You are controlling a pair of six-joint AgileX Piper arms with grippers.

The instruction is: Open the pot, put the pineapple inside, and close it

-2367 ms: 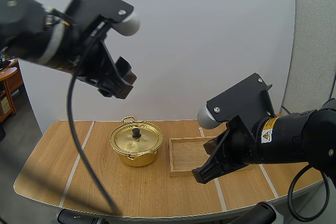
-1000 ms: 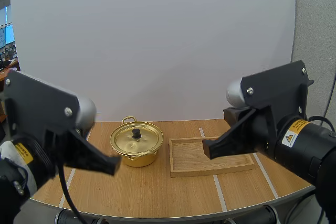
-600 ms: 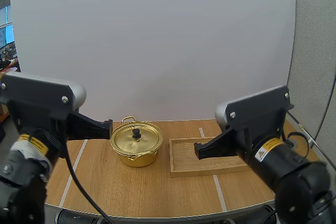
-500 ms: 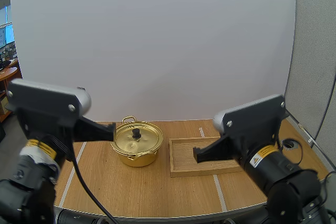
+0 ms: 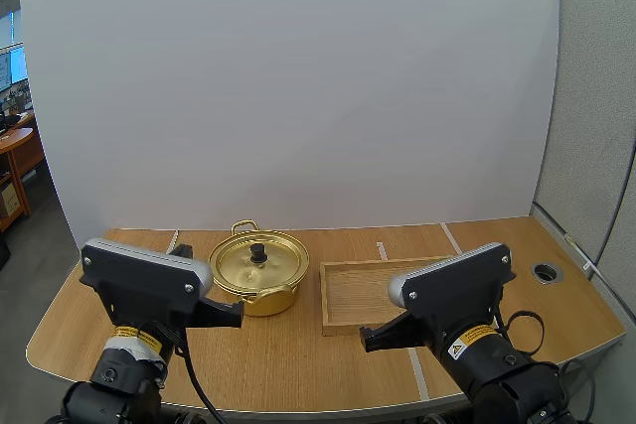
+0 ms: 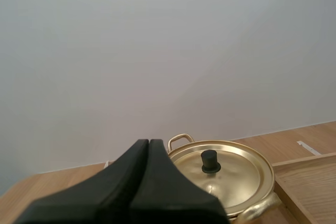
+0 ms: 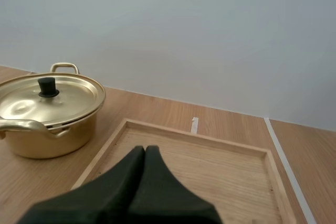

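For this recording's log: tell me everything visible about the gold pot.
The pot looks like shiny gold metal, round and shallow, with loop handles on its far and near sides. Its lid with a black knob is on. It stands upright on the wooden table beside the tray, apart from it.

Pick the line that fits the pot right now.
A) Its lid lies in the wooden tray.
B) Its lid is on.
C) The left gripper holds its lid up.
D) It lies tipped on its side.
B: the lid sits flat on the pot with its black knob up, and the left gripper and right gripper are both shut on nothing.
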